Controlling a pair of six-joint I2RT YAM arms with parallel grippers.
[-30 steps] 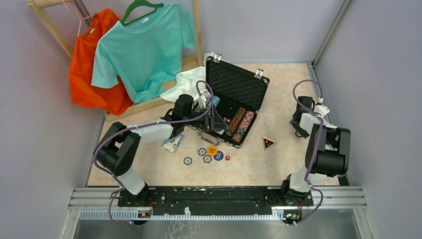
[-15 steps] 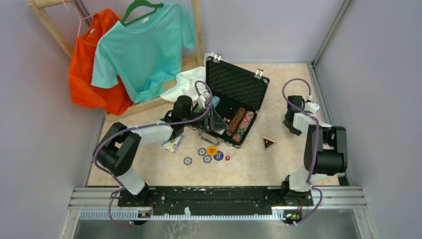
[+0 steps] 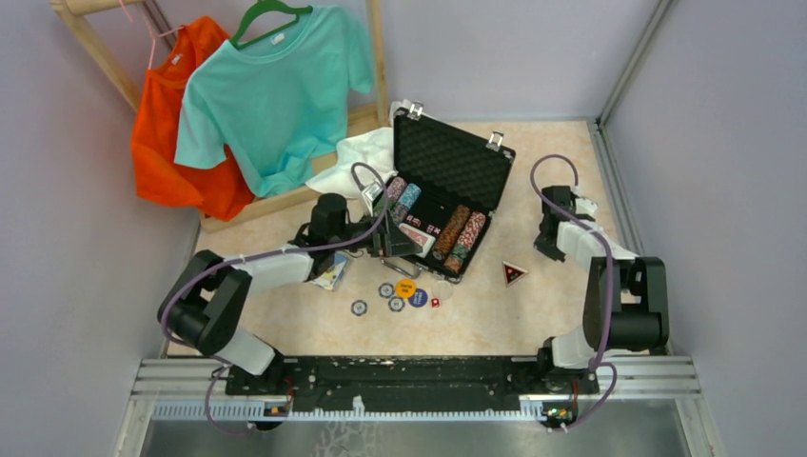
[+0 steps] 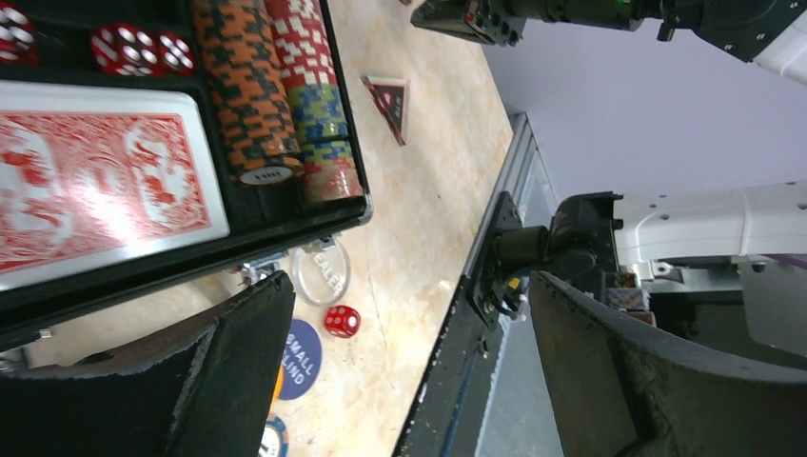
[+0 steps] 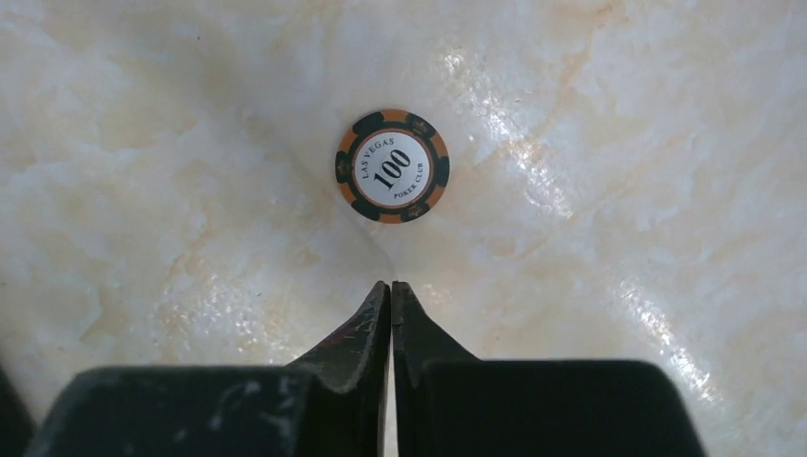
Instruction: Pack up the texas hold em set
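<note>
Held left hand (image 4: 409, 286) spread wide, empty, at the case (image 3: 447, 162) front beside the packed red deck (image 4: 95, 181); set right hand (image 5: 391, 286) clenched on nothing just short of a stray chip (image 5: 391, 166) on the desk (image 5: 143, 143), probably to nudge it.

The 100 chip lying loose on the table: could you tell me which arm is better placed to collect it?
Right. The right gripper hangs just by the chip, fingers shut and empty, so it must open first. The left gripper is open at the case.
</note>
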